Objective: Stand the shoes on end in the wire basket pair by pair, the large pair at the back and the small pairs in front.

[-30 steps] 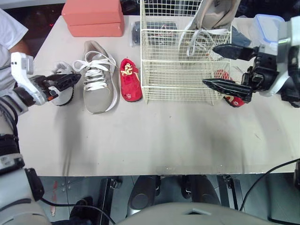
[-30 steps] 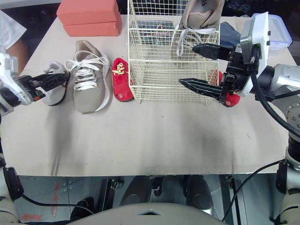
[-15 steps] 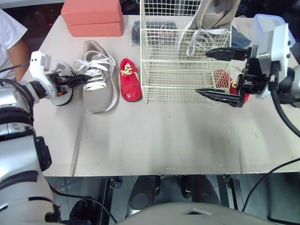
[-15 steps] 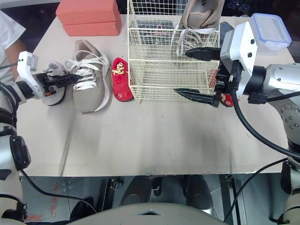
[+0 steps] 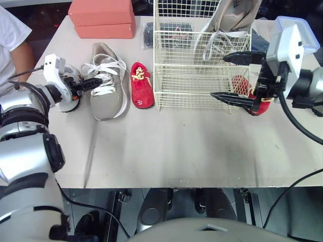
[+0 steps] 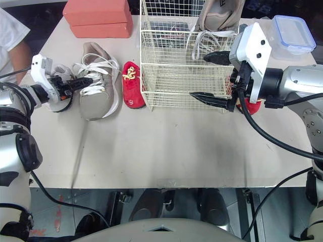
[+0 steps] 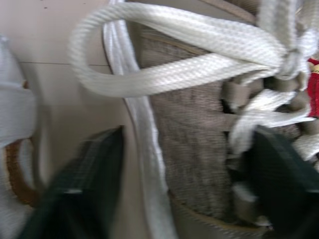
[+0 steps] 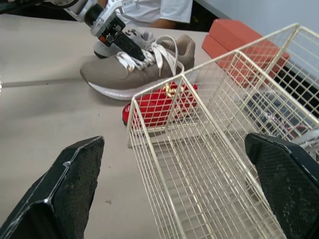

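Note:
The cream wire basket [image 5: 199, 65] stands at the table's back middle. One large grey sneaker [image 5: 232, 20] stands on end in its back right part. Its mate [image 5: 103, 85] lies flat left of the basket, and my left gripper [image 5: 93, 83] is open at its white laces, one finger on each side in the left wrist view. A small red shoe [image 5: 140, 85] lies between that sneaker and the basket. Another red shoe [image 5: 258, 108] lies by the basket's right side, partly hidden by my right gripper [image 5: 217, 75], which hangs open before the basket's front right. A small grey-white shoe [image 6: 61, 102] sits under my left wrist.
A salmon box [image 5: 101, 17] lies at the back left, and a clear container with a blue lid [image 5: 290, 27] at the back right. A dark object [image 5: 148, 35] sits behind the basket's left corner. A person's arm in a white sleeve [image 5: 12, 35] is at the table's left edge.
My left gripper has moved right, from over the small grey-white shoe to the large sneaker's laces. My right gripper has drifted slightly left in front of the basket, still open.

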`<act>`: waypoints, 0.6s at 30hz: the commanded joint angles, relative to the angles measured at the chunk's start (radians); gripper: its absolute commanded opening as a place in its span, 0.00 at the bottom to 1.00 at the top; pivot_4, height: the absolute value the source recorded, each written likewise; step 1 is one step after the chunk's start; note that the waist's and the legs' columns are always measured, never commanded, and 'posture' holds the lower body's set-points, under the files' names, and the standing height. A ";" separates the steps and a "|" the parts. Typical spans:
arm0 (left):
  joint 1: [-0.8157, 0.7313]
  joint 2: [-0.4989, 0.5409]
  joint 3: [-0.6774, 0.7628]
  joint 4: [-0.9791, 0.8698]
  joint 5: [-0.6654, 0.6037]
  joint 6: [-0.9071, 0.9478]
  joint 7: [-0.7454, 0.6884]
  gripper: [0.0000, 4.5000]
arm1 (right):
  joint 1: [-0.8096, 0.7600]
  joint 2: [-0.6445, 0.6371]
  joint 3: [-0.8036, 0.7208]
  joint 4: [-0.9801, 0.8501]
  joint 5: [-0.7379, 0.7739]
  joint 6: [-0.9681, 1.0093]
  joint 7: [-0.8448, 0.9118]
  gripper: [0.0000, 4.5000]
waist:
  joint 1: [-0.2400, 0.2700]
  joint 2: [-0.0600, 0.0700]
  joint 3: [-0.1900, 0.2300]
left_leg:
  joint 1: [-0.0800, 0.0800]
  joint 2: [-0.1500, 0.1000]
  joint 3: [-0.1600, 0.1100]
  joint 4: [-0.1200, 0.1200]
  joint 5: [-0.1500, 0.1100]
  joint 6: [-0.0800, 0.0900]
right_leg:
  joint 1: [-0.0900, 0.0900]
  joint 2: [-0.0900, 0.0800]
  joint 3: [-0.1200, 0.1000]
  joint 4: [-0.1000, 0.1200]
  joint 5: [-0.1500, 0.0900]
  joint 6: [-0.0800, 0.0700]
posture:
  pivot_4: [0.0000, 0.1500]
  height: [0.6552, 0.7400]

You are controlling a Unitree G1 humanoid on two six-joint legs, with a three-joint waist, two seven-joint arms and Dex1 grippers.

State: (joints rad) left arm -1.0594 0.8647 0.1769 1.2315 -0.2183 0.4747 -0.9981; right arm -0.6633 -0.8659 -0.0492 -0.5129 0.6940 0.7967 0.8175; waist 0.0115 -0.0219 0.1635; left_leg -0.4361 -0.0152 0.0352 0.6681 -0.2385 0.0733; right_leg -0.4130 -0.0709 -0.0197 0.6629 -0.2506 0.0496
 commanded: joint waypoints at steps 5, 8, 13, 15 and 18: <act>-0.011 0.011 0.071 -0.024 -0.031 -0.022 0.016 0.15 | -0.009 -0.008 -0.021 -0.013 -0.007 -0.005 0.001 1.00 | 0.000 0.000 0.000 | 0.000 0.000 0.000 0.000 0.000 0.000 | 0.000 0.000 0.000 0.000 0.000 0.000 | 1.00 1.00; 0.001 0.014 0.092 -0.044 -0.042 -0.018 0.006 0.15 | -0.009 -0.008 -0.022 -0.009 -0.010 -0.008 0.004 1.00 | 0.001 -0.001 0.000 | -0.001 0.000 0.000 0.000 0.000 0.000 | -0.001 0.000 0.000 0.000 0.000 0.000 | 1.00 1.00; 0.066 0.035 0.105 -0.113 -0.052 0.020 -0.046 0.15 | -0.012 -0.006 -0.024 -0.004 -0.012 -0.011 0.007 1.00 | -0.002 -0.001 0.000 | -0.001 0.000 0.000 0.000 0.000 0.000 | -0.001 0.000 0.000 0.000 0.000 0.000 | 1.00 1.00; 0.079 0.045 0.122 -0.146 -0.062 0.021 -0.039 0.15 | -0.016 0.002 -0.028 0.001 -0.009 -0.012 0.003 1.00 | -0.003 -0.001 0.000 | -0.001 0.000 0.000 0.000 0.000 0.000 | -0.001 0.000 0.000 0.000 0.000 0.000 | 1.00 1.00; 0.085 0.047 0.183 -0.247 -0.104 -0.058 0.002 0.15 | -0.022 0.010 -0.037 0.010 -0.006 -0.018 -0.001 1.00 | -0.003 -0.001 0.001 | -0.002 0.000 -0.001 0.000 0.000 0.000 | -0.001 0.000 0.000 0.000 0.000 0.000 | 1.00 1.00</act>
State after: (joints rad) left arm -0.9488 0.8728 0.2861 1.1007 -0.2611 0.4865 -1.0125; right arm -0.6635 -0.8570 -0.0493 -0.4977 0.6857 0.8000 0.8223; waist 0.0087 -0.0232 0.1643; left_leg -0.4379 -0.0148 0.0340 0.6685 -0.2383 0.0730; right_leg -0.4145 -0.0714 -0.0187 0.6630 -0.2505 0.0496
